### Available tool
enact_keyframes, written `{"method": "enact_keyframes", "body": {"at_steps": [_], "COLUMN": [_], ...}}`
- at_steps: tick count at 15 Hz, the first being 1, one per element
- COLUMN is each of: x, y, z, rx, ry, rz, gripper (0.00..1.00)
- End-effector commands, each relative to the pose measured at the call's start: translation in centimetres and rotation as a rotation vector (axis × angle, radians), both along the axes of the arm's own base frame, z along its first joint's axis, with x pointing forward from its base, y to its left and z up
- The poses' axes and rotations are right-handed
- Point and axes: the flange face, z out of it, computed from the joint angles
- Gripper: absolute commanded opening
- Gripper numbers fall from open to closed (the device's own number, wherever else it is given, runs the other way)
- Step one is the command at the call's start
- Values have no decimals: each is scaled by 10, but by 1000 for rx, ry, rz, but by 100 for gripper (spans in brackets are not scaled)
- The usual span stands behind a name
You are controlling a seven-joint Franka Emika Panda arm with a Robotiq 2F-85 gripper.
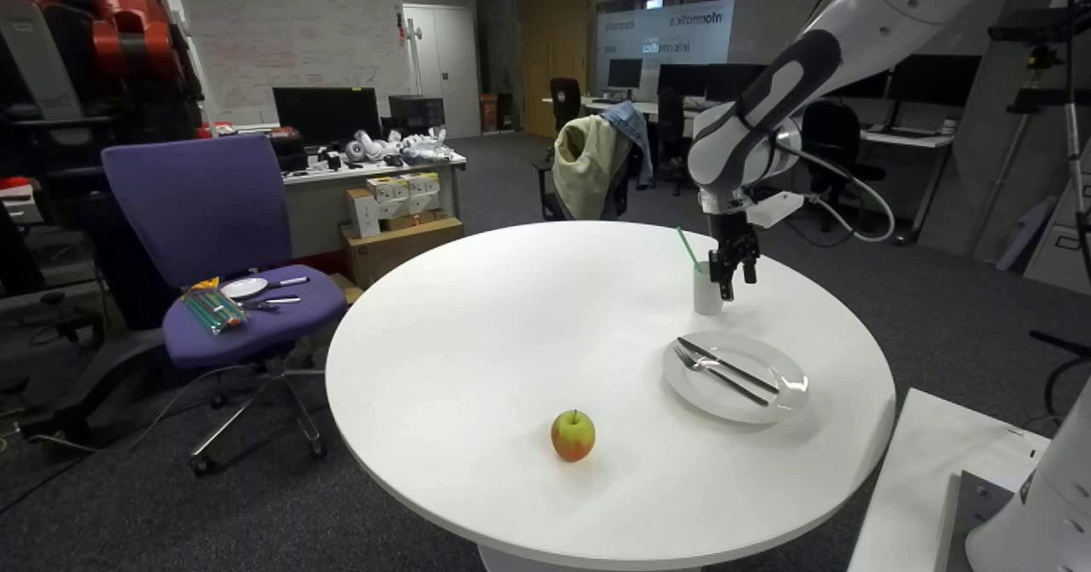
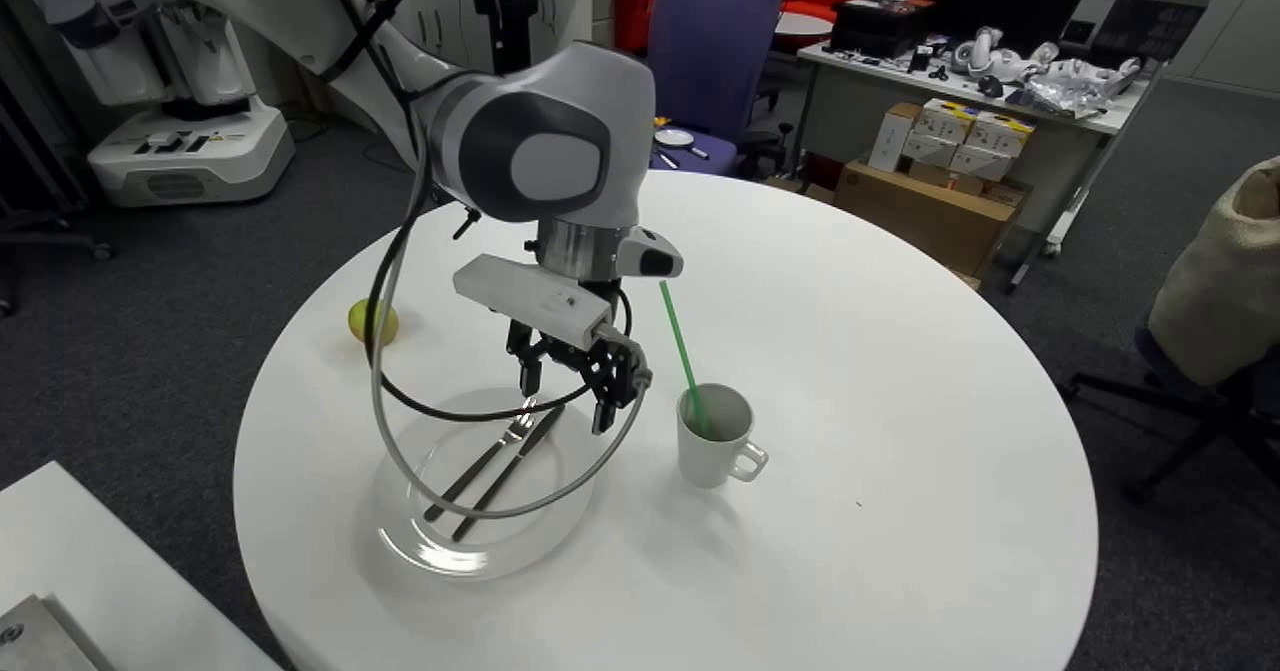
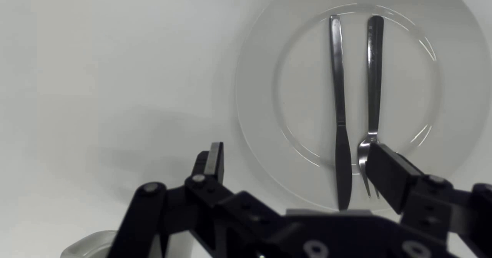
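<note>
My gripper (image 3: 296,154) stands open with nothing between its fingers, hanging above the table by the plate's edge. Below it lies a white plate (image 3: 261,96). On the plate a knife (image 3: 339,85) and a fork (image 3: 374,73) rest side by side; one finger partly hides the fork's tines in the wrist view. Close to the gripper stands a white mug (image 2: 705,461), upright, its handle showing in an exterior view. A green straw-like stick (image 2: 678,336) leans in the mug. Only part of the mug enters the wrist view, at the bottom left. A green-red apple (image 1: 573,436) sits farther off.
Everything stands on a round white table (image 1: 477,342). A loose cable loop (image 2: 480,516) hangs from the arm across the plate in an exterior view. Beyond are a purple chair (image 1: 200,214) bearing a few items, and a chair draped with a jacket (image 1: 588,163).
</note>
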Motion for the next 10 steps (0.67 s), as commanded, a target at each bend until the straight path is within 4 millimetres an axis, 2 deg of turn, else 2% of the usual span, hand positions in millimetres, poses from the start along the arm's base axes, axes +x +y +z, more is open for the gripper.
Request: {"method": "enact_keyframes", "body": {"at_steps": [1,4,10], "x": [0,-1,-7], "y": [0,12,42], "z": [0,-18,-79], "rx": [0,-12,-51], "ry": [0,58,167], "rz": [0,10,0], "gripper": [100,100,100]}}
